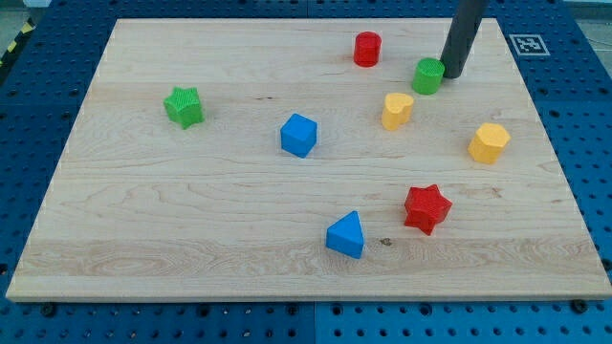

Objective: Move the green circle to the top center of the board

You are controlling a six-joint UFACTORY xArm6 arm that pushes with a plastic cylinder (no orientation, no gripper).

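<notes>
The dark rod comes down from the frame's top edge, a little tilted. My tip (452,74) stands against the right side of the green circle (429,75), in the upper right of the surface (191,220). There is no hand to open or close. The red cylinder (367,49) sits to the upper left of the circle.
</notes>
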